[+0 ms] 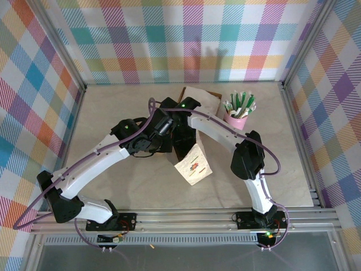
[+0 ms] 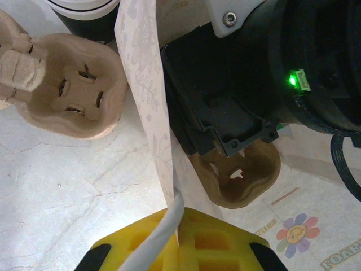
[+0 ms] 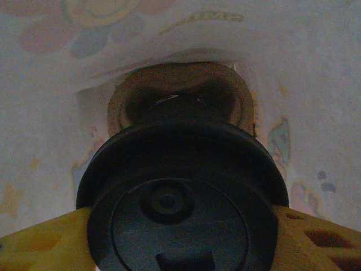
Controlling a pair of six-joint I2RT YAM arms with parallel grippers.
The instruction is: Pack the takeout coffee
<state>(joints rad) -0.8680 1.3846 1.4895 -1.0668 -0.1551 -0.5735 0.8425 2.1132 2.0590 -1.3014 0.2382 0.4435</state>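
A: On the right gripper (image 3: pixel 180 228), the yellow fingers (image 3: pixel 42 240) are clamping the takeout coffee (image 3: pixel 180 169) from both sides. Its round black lid is sitting squarely between them, facing the camera.

B: And past the fingertips?

A: A brown pulp carrier (image 3: pixel 180 90) is lying just beyond the cup, with the white paper bag (image 3: pixel 293 68) closing in all around. Cannot tell whether cup and carrier are touching.

B: The left gripper (image 2: pixel 176 228)?

A: Its fingers are pinching together on the bag's edge, and the thin paper wall is running out from between the tips.

B: What is the left wrist camera adding?

A: The right arm (image 2: pixel 225 118) is reaching inside the bag, right of the pinched wall and over the carrier, and it is hiding the coffee. Left of the wall, outside the bag, a pulp tray (image 2: pixel 67 84) is lying, with a dark-walled cup (image 2: pixel 84 14) beyond it.

B: From the top?

A: Both arms are meeting at the bag. A pink cup of sticks (image 1: pixel 240 113) is standing well off to the right.
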